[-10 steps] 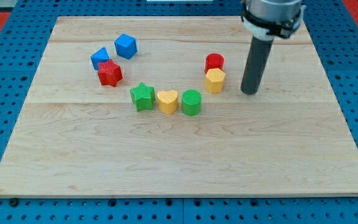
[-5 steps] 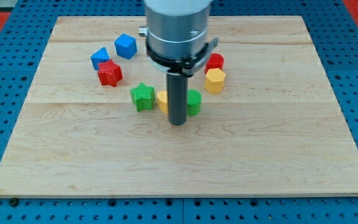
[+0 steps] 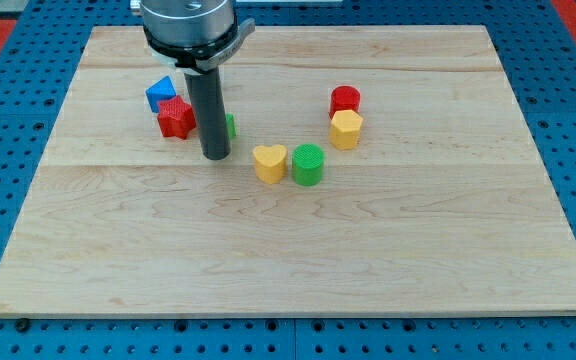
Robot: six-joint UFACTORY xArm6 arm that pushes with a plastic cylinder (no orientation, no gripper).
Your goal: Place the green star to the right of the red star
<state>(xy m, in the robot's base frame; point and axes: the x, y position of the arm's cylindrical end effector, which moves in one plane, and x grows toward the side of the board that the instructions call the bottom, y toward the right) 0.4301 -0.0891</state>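
One green star [image 3: 229, 126] is peeking from behind my tip [image 3: 215, 157], lying just right of the red star [image 3: 176, 118]. No claw is showing, so its state cannot be told.

Two red blocks [image 3: 176, 118], two yellow [image 3: 269, 162], two green [image 3: 308, 164], two blue [image 3: 160, 93].

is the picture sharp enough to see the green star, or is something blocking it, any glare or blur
Camera view: sharp and evenly lit, no glare on the wooden board, shadows soft and short. The green star is mostly hidden behind the dark rod, only a green sliver showing at its right edge; my tip sits right of the red star. No motion blur visible.
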